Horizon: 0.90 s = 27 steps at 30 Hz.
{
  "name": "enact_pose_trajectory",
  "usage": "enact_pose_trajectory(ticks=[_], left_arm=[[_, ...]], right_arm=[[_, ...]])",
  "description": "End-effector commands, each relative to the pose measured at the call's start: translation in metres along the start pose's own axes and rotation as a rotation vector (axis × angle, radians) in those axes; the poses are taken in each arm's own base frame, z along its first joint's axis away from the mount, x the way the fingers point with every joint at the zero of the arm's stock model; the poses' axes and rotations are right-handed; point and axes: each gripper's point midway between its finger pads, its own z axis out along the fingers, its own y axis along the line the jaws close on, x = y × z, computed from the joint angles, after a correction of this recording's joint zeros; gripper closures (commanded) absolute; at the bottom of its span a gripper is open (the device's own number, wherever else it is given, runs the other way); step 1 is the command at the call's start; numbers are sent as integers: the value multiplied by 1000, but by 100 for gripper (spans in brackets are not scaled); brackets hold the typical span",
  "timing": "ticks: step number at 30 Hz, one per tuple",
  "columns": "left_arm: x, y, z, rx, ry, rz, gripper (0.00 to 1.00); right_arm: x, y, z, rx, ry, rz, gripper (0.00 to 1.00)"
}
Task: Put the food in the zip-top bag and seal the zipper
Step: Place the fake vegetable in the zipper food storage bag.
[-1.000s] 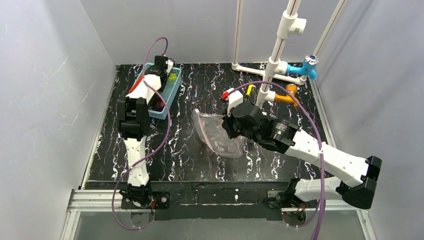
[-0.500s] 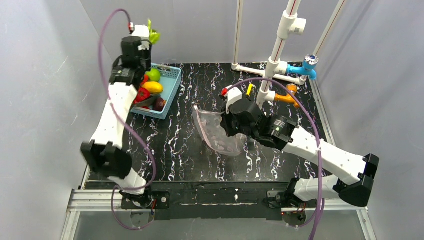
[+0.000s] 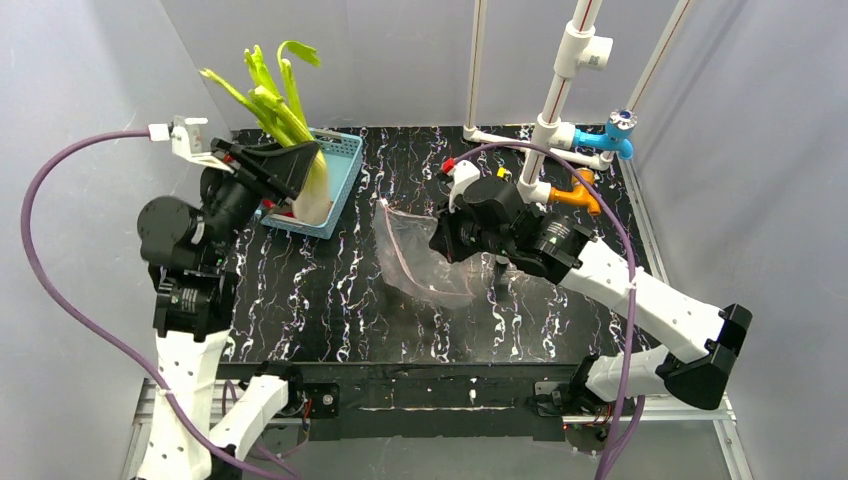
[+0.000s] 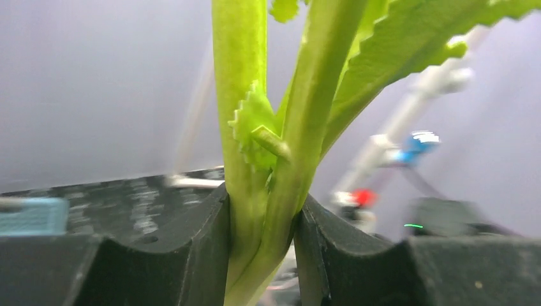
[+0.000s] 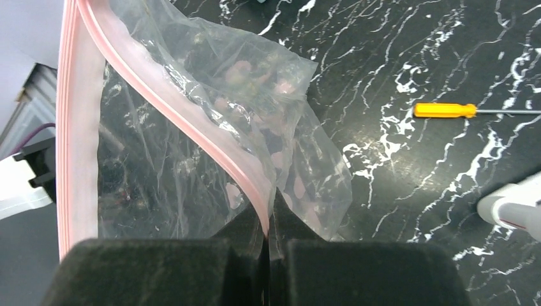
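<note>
None of the food shows inside the clear, crinkly zip-top bag (image 3: pixel 425 265), which sits mid-table with its mouth open. The right gripper (image 5: pixel 269 223) has its fingers shut on the bag's pale pink zipper (image 5: pixel 76 115). At far left, by the light blue slotted plastic basket (image 3: pixel 340 165), the left gripper (image 4: pixel 261 242) clamps the long green-and-white toy celery (image 3: pixel 285 110), leaves up. All filling and sealing remain.

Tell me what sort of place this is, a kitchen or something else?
Probably a robotics test booth, not a kitchen. Plain grey walls box in a black white-veined tabletop, two white-and-black robot arms are bolted to a metal rail at its near edge, and the green-and-white celery looks like moulded plastic.
</note>
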Motion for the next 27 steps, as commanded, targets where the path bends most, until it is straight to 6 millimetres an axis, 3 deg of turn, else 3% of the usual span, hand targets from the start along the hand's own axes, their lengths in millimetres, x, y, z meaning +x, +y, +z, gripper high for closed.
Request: enact_pose_trajectory(ticks=[1, 4, 9, 11, 14, 27], left_arm=[[-27, -77, -4, 433, -79, -364, 100], [-33, -95, -7, 566, -121, -453, 100], [12, -145, 1, 721, -18, -438, 100], [19, -153, -3, 755, -31, -423, 100], [24, -150, -9, 748, -48, -382, 100], [100, -100, 0, 566, 32, -455, 100]], right_arm=[[-22, 23, 2, -106, -35, 54, 99], [-21, 29, 7, -135, -20, 71, 99], [-23, 39, 8, -190, -20, 93, 99], [-25, 41, 4, -209, -22, 107, 99], [-28, 43, -4, -257, -29, 144, 99], [-42, 61, -24, -436, -58, 218, 99]])
